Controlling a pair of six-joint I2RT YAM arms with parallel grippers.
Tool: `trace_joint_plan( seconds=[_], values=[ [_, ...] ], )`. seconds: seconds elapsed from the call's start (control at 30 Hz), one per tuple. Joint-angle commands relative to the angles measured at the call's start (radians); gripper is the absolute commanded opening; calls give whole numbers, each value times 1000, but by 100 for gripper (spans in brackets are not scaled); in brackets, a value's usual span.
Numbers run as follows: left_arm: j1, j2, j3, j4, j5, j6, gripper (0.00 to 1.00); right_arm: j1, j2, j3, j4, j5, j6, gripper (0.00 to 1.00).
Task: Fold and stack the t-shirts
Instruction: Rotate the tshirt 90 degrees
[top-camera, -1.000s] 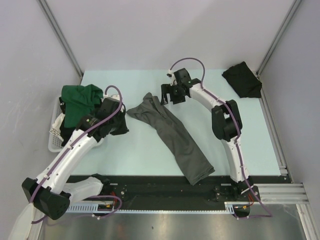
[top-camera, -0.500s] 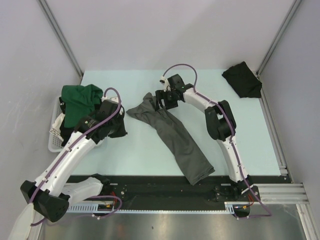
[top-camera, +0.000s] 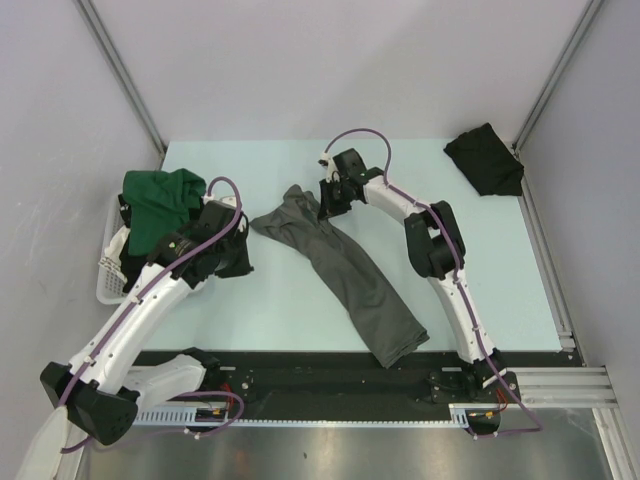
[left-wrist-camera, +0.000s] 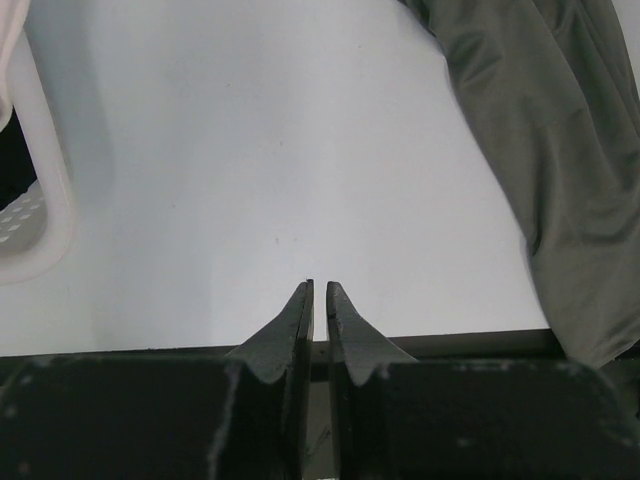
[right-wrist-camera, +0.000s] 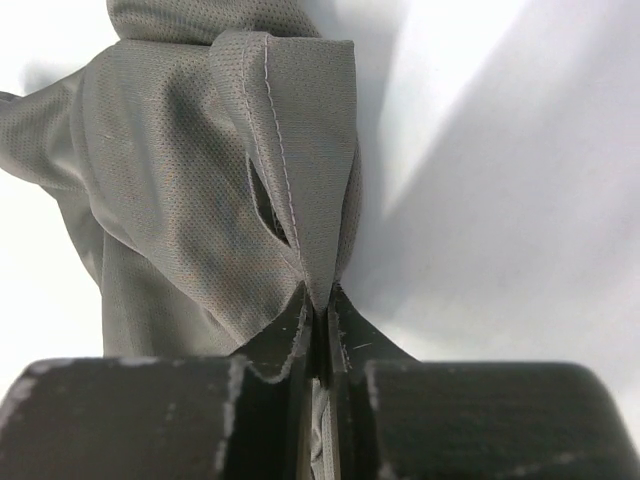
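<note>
The left tool (left-wrist-camera: 320, 290), pinched together, hangs over table (left-wrist-camera: 250, 150) near grey t-shirt (left-wrist-camera: 545, 130).

Top ext cam: fixed, high at near side, looks down/fwd over whole table (top-camera: 280, 300), from far. L wrist cam: low & close, looks past left gripper (left-wrist-camera: 320, 300) across table, w/ basket (left-wrist-camera: 45, 210) rim at left edge, grey t-shirt (left-wrist-camera: 560, 150) at right. R wrist cam: v. close past right gripper (right-wrist-camera: 318, 305), frame mostly grey t-shirt. Shared by all 3: grey t-shirt & table.
</note>
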Motion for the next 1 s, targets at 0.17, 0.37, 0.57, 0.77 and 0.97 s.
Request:
trace_joint_plan(
  seconds=[0.17, 0.37, 0.57, 0.77, 0.97],
  values=[
    [-4, -28, -22, 1, -6, 12, 13, -12, 55, 30, -34, 120, 9, 0],
    [-6, -14, -28, 9, 0, 21, 13, -71, 55, 33, -33, 160, 24, 0],
    [-6, 6, -28, 16, 4, 36, 14, -139, 51, 34, -8, 204, 30, 0],
    [-4, 28, -28, 27, 14, 50, 13, -203, 54, 56, 16, 230, 35, 0],
    [-6, 41, -39, 33, 24, 66, 13, -257, 49, 56, 16, 265, 24, 0]
  ],
)
